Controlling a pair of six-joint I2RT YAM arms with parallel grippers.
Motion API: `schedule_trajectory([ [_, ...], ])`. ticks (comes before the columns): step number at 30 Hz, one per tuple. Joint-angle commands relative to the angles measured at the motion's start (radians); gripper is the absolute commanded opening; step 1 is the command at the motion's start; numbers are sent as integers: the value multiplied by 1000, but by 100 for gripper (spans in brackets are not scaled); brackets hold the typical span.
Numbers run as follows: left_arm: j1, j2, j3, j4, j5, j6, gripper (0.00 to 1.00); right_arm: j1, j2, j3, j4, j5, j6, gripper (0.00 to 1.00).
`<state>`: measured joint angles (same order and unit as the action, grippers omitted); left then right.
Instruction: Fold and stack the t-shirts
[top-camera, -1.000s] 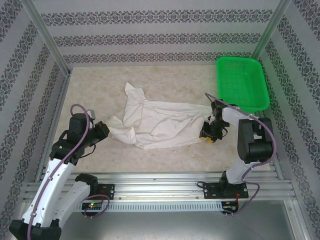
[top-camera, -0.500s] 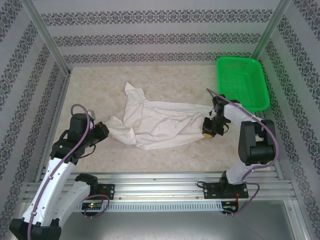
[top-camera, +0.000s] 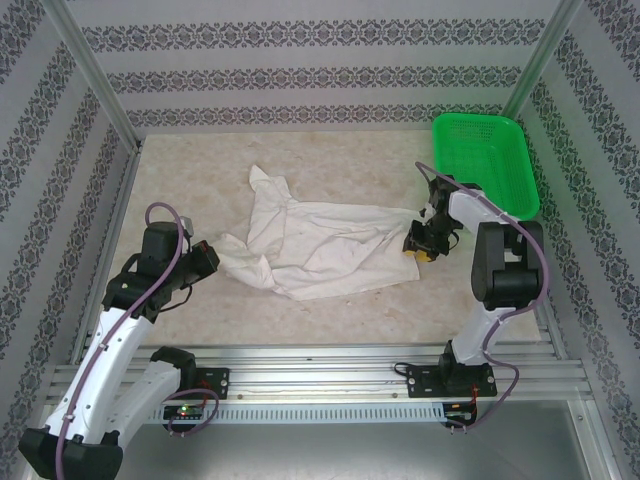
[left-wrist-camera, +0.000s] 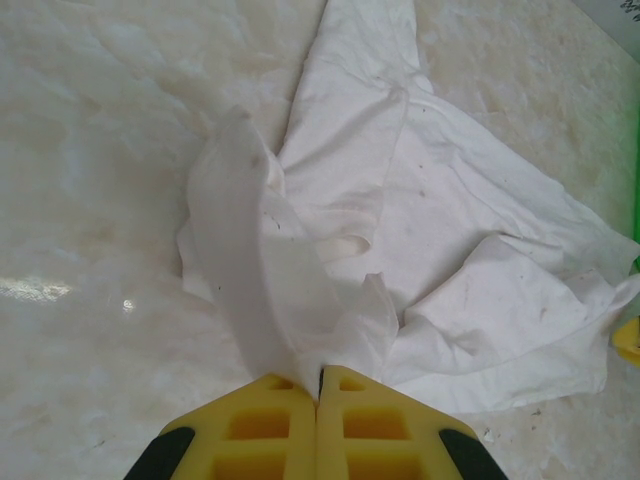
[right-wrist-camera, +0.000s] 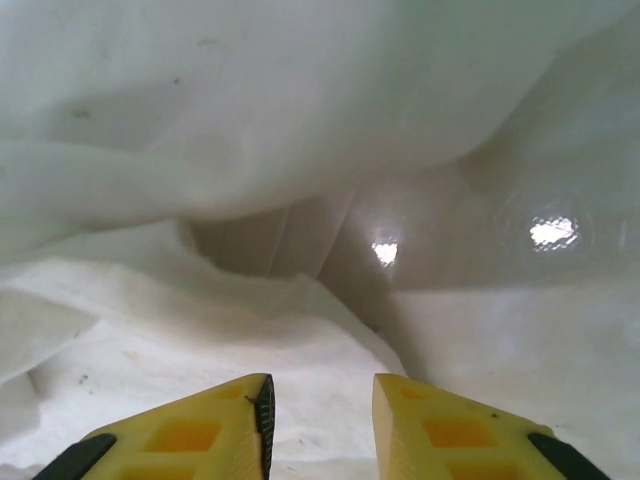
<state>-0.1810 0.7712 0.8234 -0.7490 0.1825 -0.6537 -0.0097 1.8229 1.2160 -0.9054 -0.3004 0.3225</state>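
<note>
I see the shirt (top-camera: 320, 245) lying crumpled across the middle of the surface (top-camera: 350, 160), between my two arms. My left gripper (left-wrist-camera: 320, 378) is closed tight on the shirt's left edge, with a fold of cloth running out from its fingers. My right gripper (right-wrist-camera: 322, 390) sits at the shirt's right end, partly open, cloth beneath it but nothing pinched. A green basket (top-camera: 482, 165) stands near it, at the far right.
</note>
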Motion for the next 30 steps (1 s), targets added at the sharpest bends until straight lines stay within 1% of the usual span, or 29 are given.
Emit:
schedule_trajectory([
  [1,12,2,28,-4,-3,28,0,-13,-3,24,-26,28,-15,34],
  [6,12,2,28,-4,-6,21,0,-13,-125,-75,-54,8,12,34],
  [11,12,4,14,21,-1,12,0,-19,-221,-234,-11,-83,88,34],
  [16,13,23,14,36,6,21,0,-29,-204,-285,74,-126,146,32],
  [22,13,34,13,48,9,21,0,-56,-158,-298,157,-130,191,31],
  [26,15,31,16,44,5,23,0,-59,-147,-292,149,-124,193,31],
  [30,14,30,16,42,5,20,0,-65,-186,-309,116,-126,199,31],
])
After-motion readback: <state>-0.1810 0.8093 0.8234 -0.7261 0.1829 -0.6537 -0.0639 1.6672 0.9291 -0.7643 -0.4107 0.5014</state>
